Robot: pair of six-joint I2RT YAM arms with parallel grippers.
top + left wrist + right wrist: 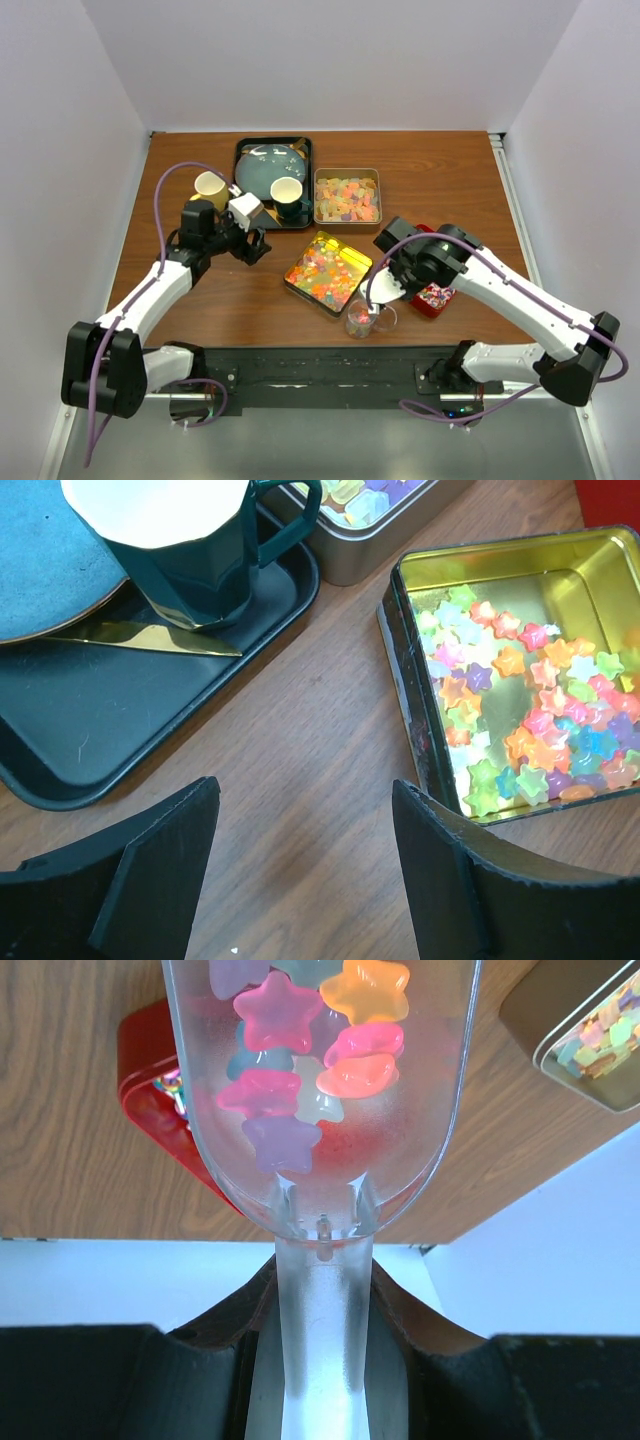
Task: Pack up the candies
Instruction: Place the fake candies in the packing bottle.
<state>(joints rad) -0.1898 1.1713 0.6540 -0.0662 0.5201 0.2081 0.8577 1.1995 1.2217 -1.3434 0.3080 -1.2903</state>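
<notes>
Star-shaped candies (530,720) in many colours lie in an open gold tin (296,283) at mid-table. My right gripper (322,1330) is shut on the handle of a clear plastic scoop (320,1090), which holds several star candies (270,1010). In the top view the scoop (365,318) hangs near the table's front edge, just right of the gold tin's near corner. My left gripper (305,860) stands open over bare wood left of the gold tin (400,610), with nothing between its fingers (150,870). Seen from above, the left gripper (250,245) is beside the black tray.
A second tin (347,197) of pastel candies sits behind the gold one. A red container (435,298) of striped sweets lies under the right arm. The black tray (130,730) holds a blue plate (268,168) and a dark green cup (190,550). A yellow cup (210,188) stands beside it.
</notes>
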